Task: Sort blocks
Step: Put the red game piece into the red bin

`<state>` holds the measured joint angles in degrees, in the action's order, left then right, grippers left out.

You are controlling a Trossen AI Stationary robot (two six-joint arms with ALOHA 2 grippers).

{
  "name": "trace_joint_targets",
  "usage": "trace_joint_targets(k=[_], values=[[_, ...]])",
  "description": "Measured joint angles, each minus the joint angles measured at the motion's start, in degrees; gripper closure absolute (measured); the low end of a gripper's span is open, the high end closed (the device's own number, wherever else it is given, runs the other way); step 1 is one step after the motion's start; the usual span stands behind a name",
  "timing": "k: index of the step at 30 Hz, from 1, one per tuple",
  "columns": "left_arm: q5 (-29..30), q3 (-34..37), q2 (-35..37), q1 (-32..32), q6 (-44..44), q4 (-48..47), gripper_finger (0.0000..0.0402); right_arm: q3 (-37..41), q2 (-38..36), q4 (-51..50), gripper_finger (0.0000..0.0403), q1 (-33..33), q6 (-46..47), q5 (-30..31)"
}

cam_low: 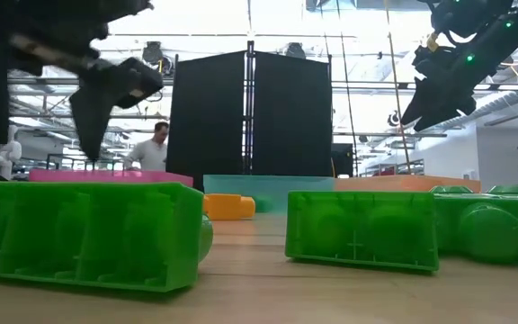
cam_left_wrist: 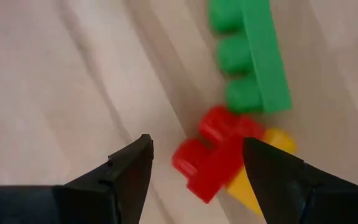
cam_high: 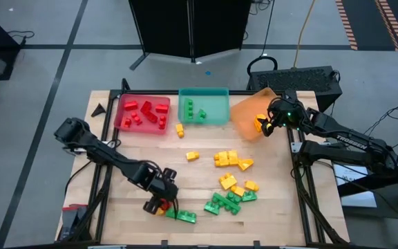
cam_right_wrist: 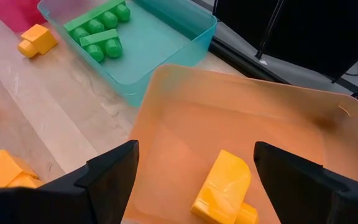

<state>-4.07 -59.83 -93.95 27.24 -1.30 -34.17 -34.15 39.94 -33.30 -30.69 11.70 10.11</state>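
My left gripper (cam_high: pixel 159 202) (cam_left_wrist: pixel 197 142) hangs open near the table's front left. It points down over a red block (cam_left_wrist: pixel 213 158) that lies on a yellow block (cam_left_wrist: pixel 263 183), with one finger on either side and clear of both. A long green block (cam_left_wrist: pixel 253 56) lies beside them on the table. My right gripper (cam_high: pixel 267 126) (cam_right_wrist: pixel 196 146) stands open over the orange tray (cam_right_wrist: pixel 241 106) at the back right. In that tray a yellow block (cam_right_wrist: pixel 225 186) lies on the floor. Red blocks (cam_high: pixel 144 111) lie in the red tray (cam_high: pixel 123 123), green blocks (cam_right_wrist: pixel 101 28) in the teal tray (cam_right_wrist: pixel 166 43).
Loose yellow blocks (cam_high: pixel 230 160) lie mid-table, and single ones at the back (cam_high: pixel 179 129) and the middle (cam_high: pixel 193 155). A cluster of green blocks (cam_high: pixel 223 203) lies at the front right. Bare wood stretches between the red tray and my left arm. A person (cam_low: pixel 156 148) stands beyond the table.
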Motion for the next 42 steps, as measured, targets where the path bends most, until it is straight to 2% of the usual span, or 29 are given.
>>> trace_joint_targets(k=[7, 12, 27, 32, 37, 42], values=[[-0.38, 0.34, -1.97, -0.05, 5.12, -2.03, 0.0152, 0.0, -0.01, 0.0, 0.0088, 0.01, 0.85, 0.01], [-3.89, 1.09, -2.08, 0.05, 4.82, -0.81, 0.0152, 0.0, 0.0, -0.03, 0.0088, 0.0, 0.9, 0.02], [-4.44, 0.81, -5.52, 1.03, 7.89, 1.57, 0.0153, 0.0, -0.02, -0.08, 0.0088, 0.0, 0.9, 0.04], [-5.51, 0.86, -5.95, 1.01, 7.39, 2.14, 0.0153, 0.02, -0.01, -0.56, 0.0088, 0.0, 0.9, 0.04], [-9.89, 0.91, -6.09, 1.82, -0.19, 1.08, 0.0153, 0.02, -0.02, -1.39, 0.0088, 0.02, 0.9, 0.04], [-8.63, 0.22, -5.45, 2.65, -2.69, 0.12, 0.0153, 0.02, -0.02, -2.44, 0.0088, 0.0, 0.78, 0.06]])
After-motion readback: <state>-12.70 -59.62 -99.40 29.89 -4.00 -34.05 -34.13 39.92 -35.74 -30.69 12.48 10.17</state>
